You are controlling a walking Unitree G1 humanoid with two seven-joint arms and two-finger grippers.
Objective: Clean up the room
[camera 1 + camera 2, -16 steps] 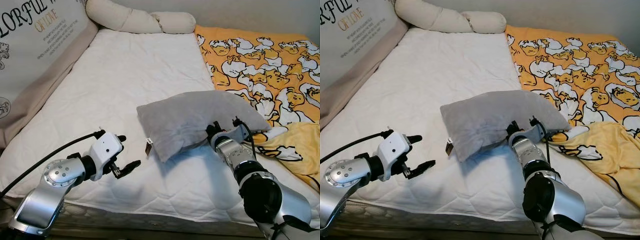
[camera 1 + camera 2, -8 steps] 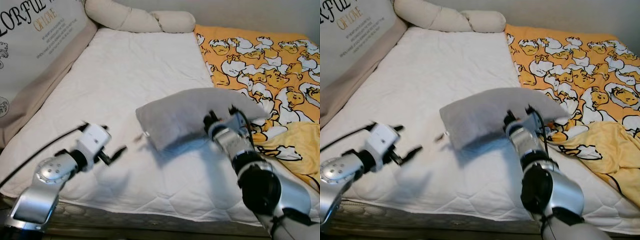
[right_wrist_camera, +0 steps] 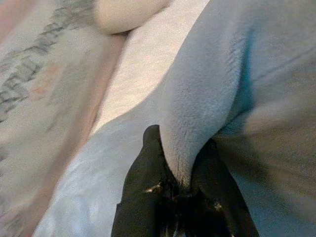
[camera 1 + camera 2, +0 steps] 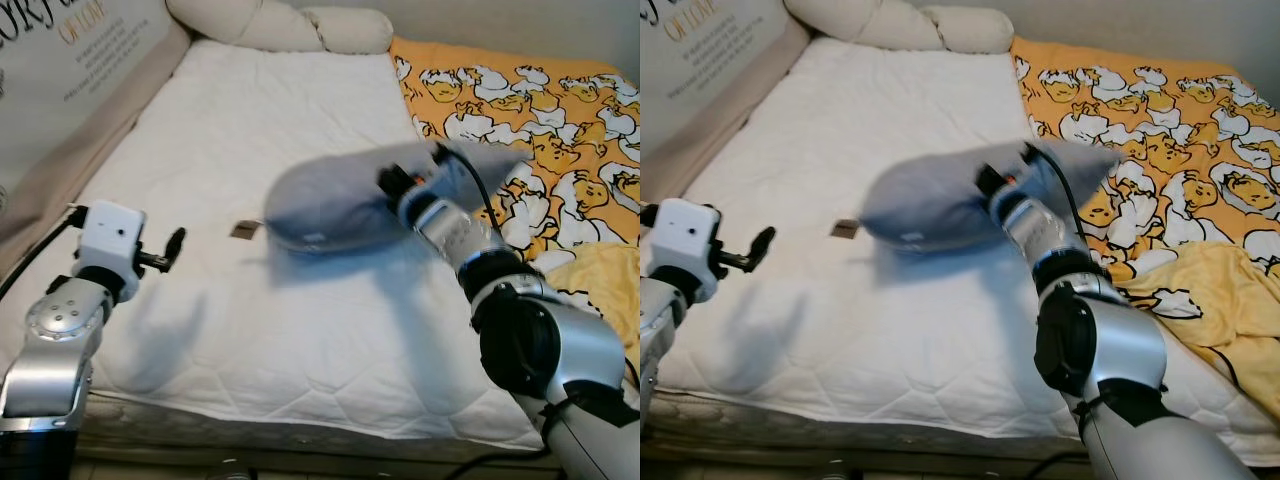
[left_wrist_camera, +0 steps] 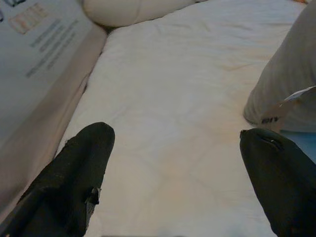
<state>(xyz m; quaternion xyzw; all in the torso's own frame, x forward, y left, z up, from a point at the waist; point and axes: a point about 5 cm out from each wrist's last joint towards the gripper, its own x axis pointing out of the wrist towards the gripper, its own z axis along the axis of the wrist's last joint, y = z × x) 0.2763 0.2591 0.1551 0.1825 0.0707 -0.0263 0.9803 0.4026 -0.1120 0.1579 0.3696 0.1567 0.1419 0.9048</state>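
Mid-carry: grey pillow [image 4: 330,200] pinched in right gripper [image 3: 180,180] jaws above the bed [image 4: 250,120], left gripper [image 5: 182,168] jaws spread; next, probably setting down on the bed.

**What Is On The Bed**

There is one grey pillow [image 4: 335,200]. One long cream pillow [image 4: 280,25] lies at twelve o'clock. One big cushion with words [image 4: 60,80] stands at ten o'clock. One orange duck blanket [image 4: 540,110] lies at two o'clock. One white mattress [image 4: 250,120] holds them. Two robot grippers show: the left gripper [image 4: 165,252] and the right gripper [image 3: 182,170].
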